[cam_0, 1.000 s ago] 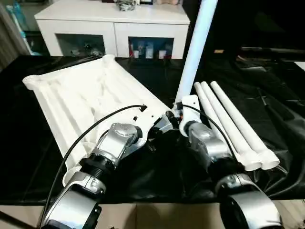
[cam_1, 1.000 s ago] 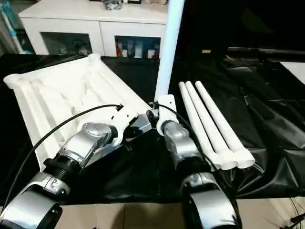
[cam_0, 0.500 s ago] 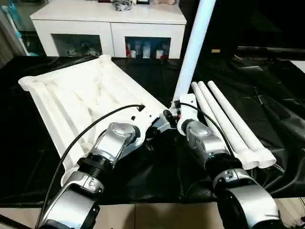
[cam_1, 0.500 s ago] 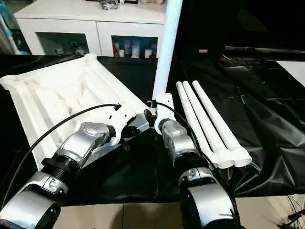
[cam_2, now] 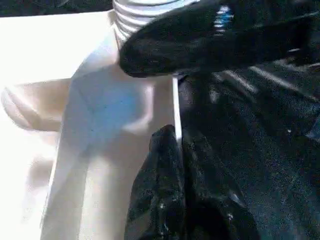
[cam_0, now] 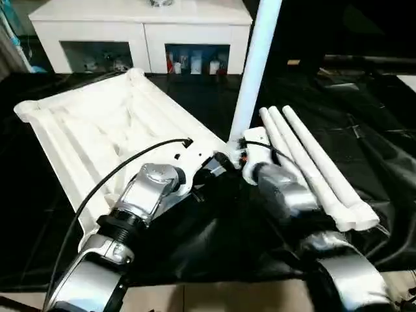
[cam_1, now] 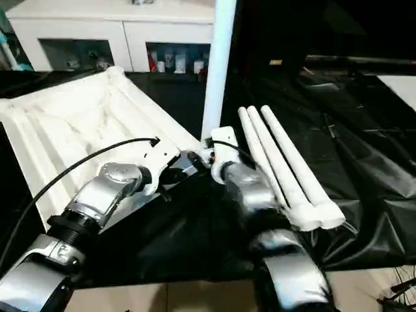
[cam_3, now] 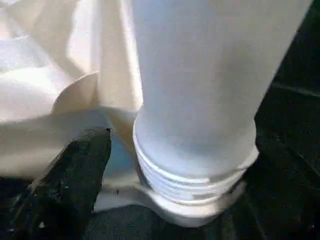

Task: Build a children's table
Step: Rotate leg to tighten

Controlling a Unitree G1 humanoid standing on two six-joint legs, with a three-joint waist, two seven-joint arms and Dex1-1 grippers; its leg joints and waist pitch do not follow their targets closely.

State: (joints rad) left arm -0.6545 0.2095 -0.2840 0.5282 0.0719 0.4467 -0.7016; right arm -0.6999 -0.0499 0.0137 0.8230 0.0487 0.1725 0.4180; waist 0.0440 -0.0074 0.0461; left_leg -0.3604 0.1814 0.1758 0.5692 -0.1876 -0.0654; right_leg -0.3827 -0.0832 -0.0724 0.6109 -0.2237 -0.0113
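The white tabletop point(cam_0: 97, 130) lies underside up on the black sheet. One white leg point(cam_0: 253, 65) stands upright in its near right corner socket point(cam_3: 190, 212), with several threads point(cam_3: 190, 175) showing above the socket. My right gripper point(cam_0: 239, 151) is open at the leg's base; one finger point(cam_3: 70, 185) stands a little apart from the leg. My left gripper point(cam_0: 218, 162) is shut on the tabletop's thin rim point(cam_2: 175, 105) beside that corner. Three more legs point(cam_0: 312, 169) lie side by side to the right.
A white cabinet point(cam_0: 143, 26) with glass doors stands behind the work table. The black sheet point(cam_0: 377, 130) is creased and bunched at the right. A black cable point(cam_0: 123, 169) arcs over my left forearm.
The head camera has tilted and shifted a little. Both grippers, the upright leg and the tabletop keep their places.
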